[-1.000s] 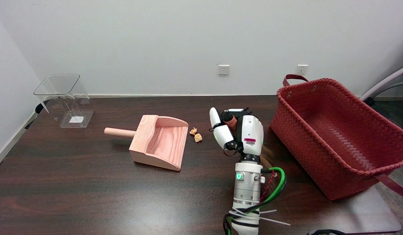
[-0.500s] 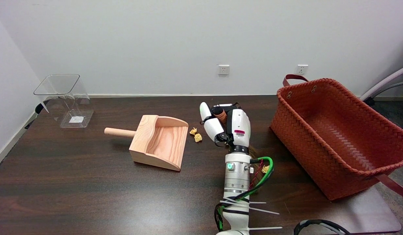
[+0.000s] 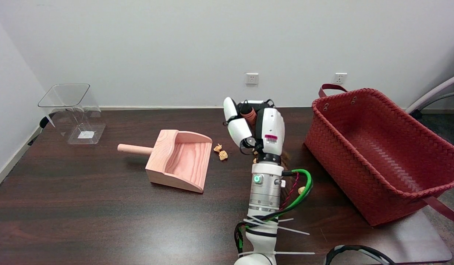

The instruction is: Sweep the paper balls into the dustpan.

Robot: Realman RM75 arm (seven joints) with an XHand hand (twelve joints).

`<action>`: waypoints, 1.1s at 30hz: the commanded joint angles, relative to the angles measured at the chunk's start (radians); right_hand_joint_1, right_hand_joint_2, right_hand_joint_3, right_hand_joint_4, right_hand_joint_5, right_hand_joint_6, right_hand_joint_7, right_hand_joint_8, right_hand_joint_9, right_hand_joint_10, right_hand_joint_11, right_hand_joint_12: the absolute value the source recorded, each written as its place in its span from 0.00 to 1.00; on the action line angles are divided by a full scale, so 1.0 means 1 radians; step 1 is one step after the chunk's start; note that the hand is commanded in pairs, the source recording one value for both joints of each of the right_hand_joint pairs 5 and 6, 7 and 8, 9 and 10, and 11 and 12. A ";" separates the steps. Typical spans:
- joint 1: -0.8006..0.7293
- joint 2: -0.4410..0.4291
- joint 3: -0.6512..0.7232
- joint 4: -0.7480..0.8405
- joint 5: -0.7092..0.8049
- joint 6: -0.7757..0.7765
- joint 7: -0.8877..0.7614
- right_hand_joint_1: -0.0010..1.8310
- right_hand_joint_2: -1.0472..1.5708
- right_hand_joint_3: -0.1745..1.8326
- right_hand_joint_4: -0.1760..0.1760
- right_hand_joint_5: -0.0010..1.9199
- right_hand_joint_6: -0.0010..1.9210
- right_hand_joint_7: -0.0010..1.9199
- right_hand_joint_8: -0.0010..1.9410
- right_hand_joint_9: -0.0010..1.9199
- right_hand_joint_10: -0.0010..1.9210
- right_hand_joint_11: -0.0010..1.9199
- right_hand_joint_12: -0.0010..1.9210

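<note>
Right hand (image 3: pixel 257 129): you are gripping a brown broom handle (image 3: pixel 249 115); its bristles are hiding behind your wrist.
Paper balls (image 3: pixel 220 151): lying at your nine o'clock, near.
Dustpan (image 3: pixel 180 160): sitting farther at nine, mouth facing the balls.

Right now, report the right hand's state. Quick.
Right hand: closed around the brush handle, bristles hidden behind the wrist.
</note>
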 commanded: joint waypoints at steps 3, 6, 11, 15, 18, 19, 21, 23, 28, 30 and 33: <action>-0.091 0.051 -0.004 0.297 -0.186 0.047 -0.263 0.46 1.00 0.18 0.50 1.00 1.00 1.00 0.99 1.00 1.00 1.00 1.00; -0.098 0.098 -0.006 0.323 -0.176 0.039 -0.271 0.46 1.00 0.19 0.50 1.00 1.00 1.00 0.99 1.00 1.00 1.00 1.00; -0.106 0.151 -0.013 0.326 -0.122 0.036 -0.264 0.47 1.00 0.21 0.50 1.00 1.00 1.00 0.99 1.00 1.00 1.00 1.00; -0.109 0.159 -0.013 0.282 -0.056 0.036 -0.260 0.47 1.00 0.21 0.50 1.00 1.00 1.00 0.99 1.00 1.00 1.00 1.00; -0.109 0.166 -0.010 0.249 -0.013 0.038 -0.239 0.46 1.00 0.22 0.50 1.00 1.00 1.00 0.99 1.00 1.00 1.00 1.00; -0.109 0.170 -0.010 0.237 0.002 0.036 -0.217 0.45 1.00 0.22 0.50 1.00 1.00 1.00 0.99 1.00 1.00 1.00 1.00; -0.109 0.173 -0.010 0.221 0.029 0.036 -0.181 0.45 1.00 0.22 0.50 1.00 1.00 1.00 0.99 1.00 1.00 1.00 1.00; -0.109 0.177 -0.010 0.207 0.054 0.037 -0.155 0.45 1.00 0.23 0.50 1.00 1.00 1.00 0.99 1.00 1.00 1.00 1.00; -0.128 0.204 -0.013 0.185 0.132 0.036 -0.142 0.45 1.00 0.23 0.50 1.00 1.00 1.00 0.99 1.00 1.00 1.00 1.00; -0.135 0.211 -0.013 0.171 0.150 0.038 -0.142 0.45 1.00 0.23 0.50 1.00 1.00 1.00 0.99 1.00 1.00 1.00 1.00; -0.139 0.211 -0.013 0.130 0.178 0.045 -0.106 0.45 1.00 0.23 0.50 1.00 1.00 1.00 0.99 1.00 1.00 1.00 1.00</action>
